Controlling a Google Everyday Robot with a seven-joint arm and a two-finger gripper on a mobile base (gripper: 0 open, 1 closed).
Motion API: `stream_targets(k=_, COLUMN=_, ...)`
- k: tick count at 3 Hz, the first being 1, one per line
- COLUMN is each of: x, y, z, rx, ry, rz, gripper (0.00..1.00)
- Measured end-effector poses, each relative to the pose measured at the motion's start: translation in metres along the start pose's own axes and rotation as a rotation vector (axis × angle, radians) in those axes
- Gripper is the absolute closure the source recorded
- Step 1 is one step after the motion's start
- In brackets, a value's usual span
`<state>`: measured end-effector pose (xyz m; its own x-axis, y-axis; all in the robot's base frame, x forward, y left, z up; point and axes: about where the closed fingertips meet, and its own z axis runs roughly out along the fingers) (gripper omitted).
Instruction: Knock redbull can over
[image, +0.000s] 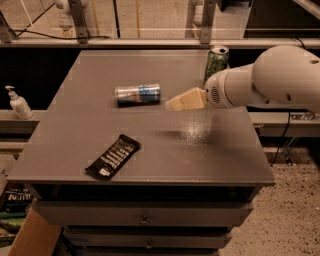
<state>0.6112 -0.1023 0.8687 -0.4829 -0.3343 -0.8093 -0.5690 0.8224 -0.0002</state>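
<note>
Redbull can (138, 94), slim blue-and-silver metal, lies on its side on the grey table (200, 150); tan gripper (170, 104), fingers (189, 99) open, hovers just beside it.

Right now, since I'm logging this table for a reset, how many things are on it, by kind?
Drink cans: 2 (redbull can on its side, green can upright)
Snack bars: 1 (black-wrapped snack bar)
Total: 3
The tool hangs between the two cans, close to the redbull can.
</note>
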Motion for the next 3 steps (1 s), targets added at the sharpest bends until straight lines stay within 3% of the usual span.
stream_targets(k=3, x=0.008, y=-0.088, z=-0.058, rx=-0.038, ry=-0.066, rz=0.002, gripper=0.0)
